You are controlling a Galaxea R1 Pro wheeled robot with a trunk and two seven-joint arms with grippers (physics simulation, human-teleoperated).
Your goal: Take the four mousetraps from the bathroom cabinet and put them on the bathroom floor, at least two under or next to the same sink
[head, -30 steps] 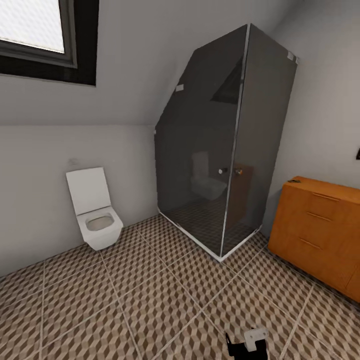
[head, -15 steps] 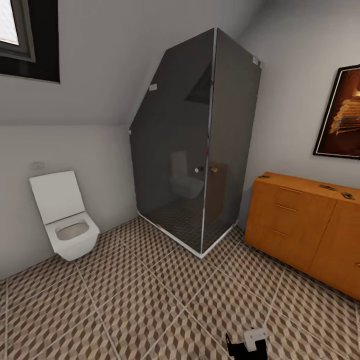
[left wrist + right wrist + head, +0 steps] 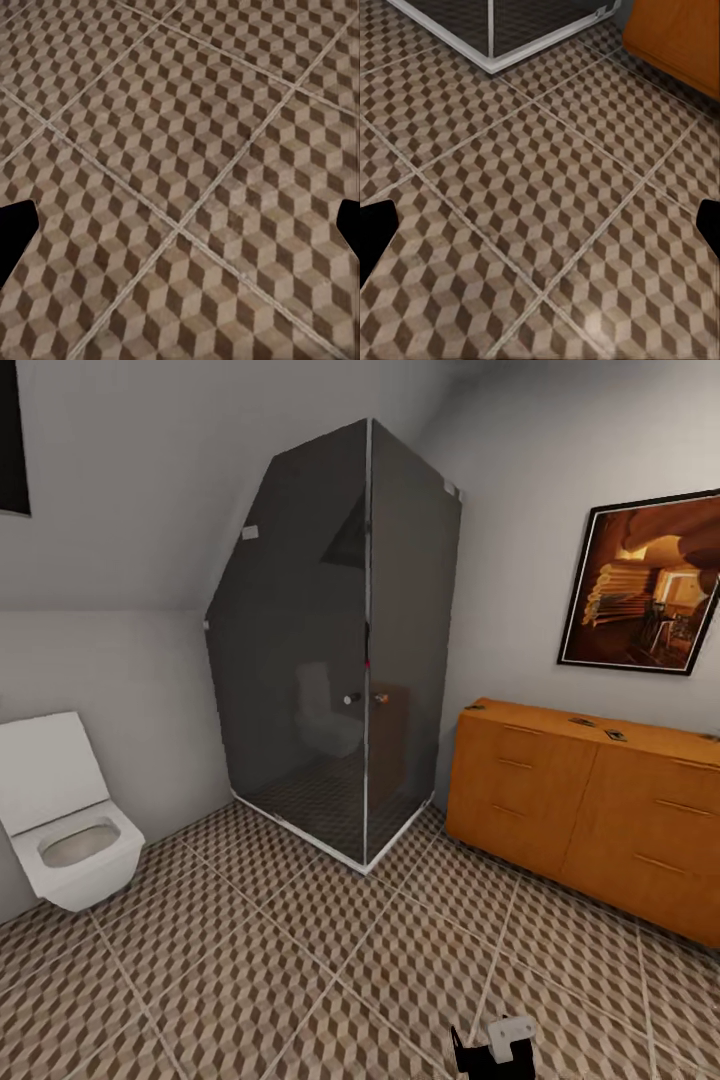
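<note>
The orange-brown cabinet [image 3: 580,800] stands against the right wall in the head view. Several tiny mousetraps lie spread along its flat top, one at the left end [image 3: 475,707], two near the middle [image 3: 583,722] [image 3: 615,735] and one far right [image 3: 710,737]. The cube-patterned bathroom floor [image 3: 300,960] spreads between me and the cabinet. My left gripper [image 3: 180,229] hangs open over bare tiles. My right gripper [image 3: 540,225] is open too, above tiles near the cabinet's lower corner [image 3: 682,37]. Both are empty.
A dark glass shower cabin [image 3: 340,650] fills the far corner, its white base rim [image 3: 510,60] close to the cabinet. A white wall-hung toilet [image 3: 60,830] is at the left. A framed picture [image 3: 650,585] hangs above the cabinet. A black-and-white robot part [image 3: 495,1045] shows at the bottom.
The head camera has swung right: toilet and shower slid left, the window left the frame, and more of the cabinet and the picture came into view. Nothing in the room moved.
</note>
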